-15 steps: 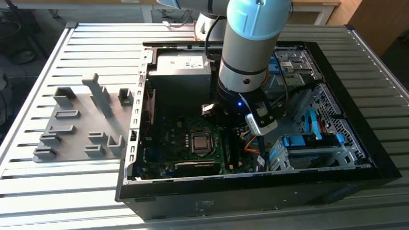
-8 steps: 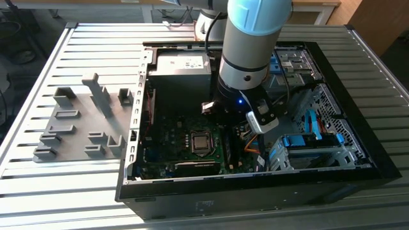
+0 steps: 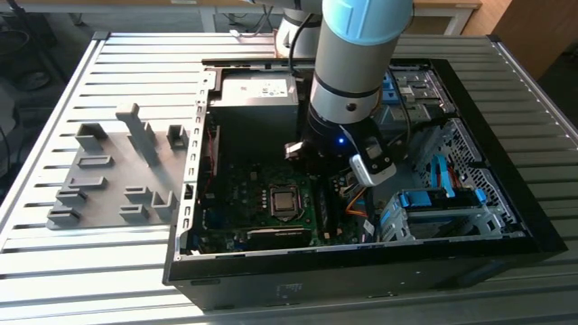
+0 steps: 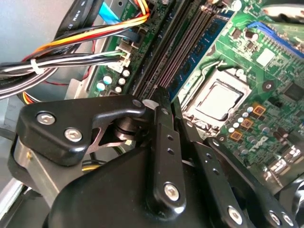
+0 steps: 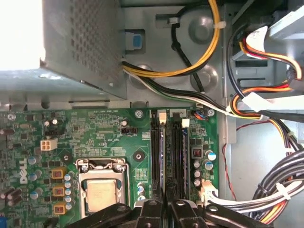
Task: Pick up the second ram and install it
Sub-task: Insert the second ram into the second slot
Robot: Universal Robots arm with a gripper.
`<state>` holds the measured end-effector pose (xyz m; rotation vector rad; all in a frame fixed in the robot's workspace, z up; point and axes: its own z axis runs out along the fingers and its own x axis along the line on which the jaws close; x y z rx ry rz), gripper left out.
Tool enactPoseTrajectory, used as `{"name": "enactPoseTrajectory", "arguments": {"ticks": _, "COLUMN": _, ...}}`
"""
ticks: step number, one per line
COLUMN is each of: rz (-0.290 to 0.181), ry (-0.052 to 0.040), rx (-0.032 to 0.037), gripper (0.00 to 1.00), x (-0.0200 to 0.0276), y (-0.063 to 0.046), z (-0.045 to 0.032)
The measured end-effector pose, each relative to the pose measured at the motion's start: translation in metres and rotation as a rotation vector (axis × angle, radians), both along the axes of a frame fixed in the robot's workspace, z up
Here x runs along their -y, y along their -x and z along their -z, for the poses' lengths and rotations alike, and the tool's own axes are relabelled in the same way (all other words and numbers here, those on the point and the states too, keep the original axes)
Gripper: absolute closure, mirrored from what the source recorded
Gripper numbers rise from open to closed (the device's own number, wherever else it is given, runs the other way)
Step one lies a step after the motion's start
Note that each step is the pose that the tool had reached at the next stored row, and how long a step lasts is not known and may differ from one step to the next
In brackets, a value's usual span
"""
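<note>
Now we see gripper (image 5: 164, 209) low over motherboard (image 5: 95, 137) memory slots (image 5: 171, 147), jaws narrow, apparently pinching second ram (image 5: 163, 156) edge-on in slot. We judge seating underway; full latching unconfirmed. Holder block (image 3: 118, 176) sits outside case.

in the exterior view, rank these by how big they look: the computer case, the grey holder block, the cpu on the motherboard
1. Computer case, by far the largest.
2. Grey holder block, lying on the table to the exterior view's left of the case.
3. CPU, a small square inside the case.
</note>
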<state>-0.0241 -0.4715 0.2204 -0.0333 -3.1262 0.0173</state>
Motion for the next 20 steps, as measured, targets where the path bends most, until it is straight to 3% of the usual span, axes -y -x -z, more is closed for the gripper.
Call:
{"name": "enactPoseTrajectory", "arguments": {"ticks": 6, "rz": -0.022, "ry": -0.0059, "rx": 0.0001, "gripper": 0.86, "x": 0.0000, "y": 0.0001, "z": 0.0040}}
{"name": "enactPoseTrajectory", "arguments": {"ticks": 20, "rz": -0.027, "ry": -0.0062, "rx": 0.0000, "gripper": 0.86, "x": 0.0000, "y": 0.0000, "z": 0.0063}}
